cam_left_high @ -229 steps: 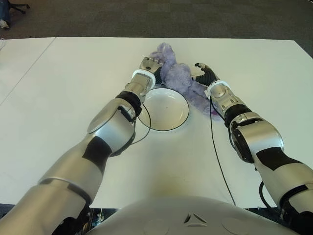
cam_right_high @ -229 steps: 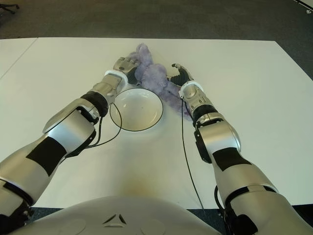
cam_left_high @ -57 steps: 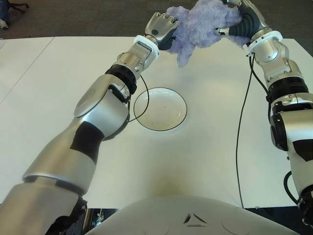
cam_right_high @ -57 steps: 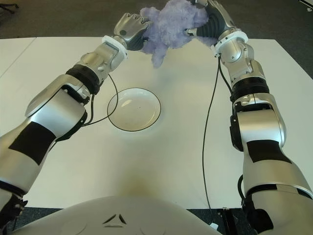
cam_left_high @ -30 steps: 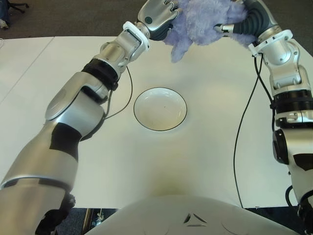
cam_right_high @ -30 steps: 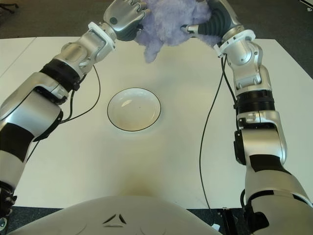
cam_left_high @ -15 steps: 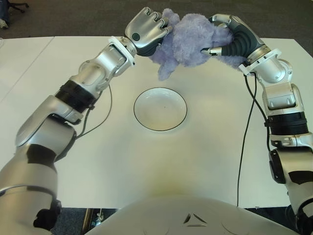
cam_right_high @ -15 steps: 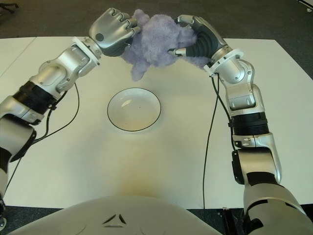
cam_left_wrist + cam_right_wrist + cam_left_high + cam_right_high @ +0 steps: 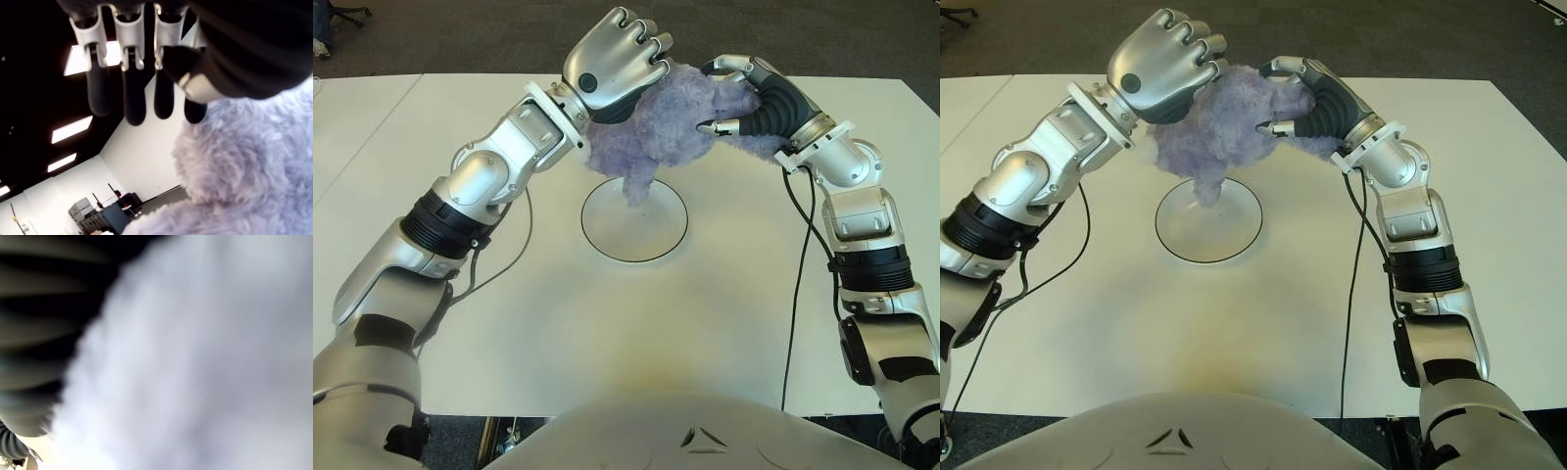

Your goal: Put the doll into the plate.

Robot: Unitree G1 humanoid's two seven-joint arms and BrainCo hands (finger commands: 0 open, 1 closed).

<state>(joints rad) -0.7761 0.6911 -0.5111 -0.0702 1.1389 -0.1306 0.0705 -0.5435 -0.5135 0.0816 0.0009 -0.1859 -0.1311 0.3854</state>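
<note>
we've got the doll (image 9: pixel 656 122) clamped btwn left hand (image 9: pixel 612 64) & right hand (image 9: pixel 754 98), both curled on it, held above the plate (image 9: pixel 671 240) w/ one limb dangling over its middle.

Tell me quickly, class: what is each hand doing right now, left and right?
Left hand: closed on the purple doll, holding it above the plate.
Right hand: closed on the doll's other side.
</note>
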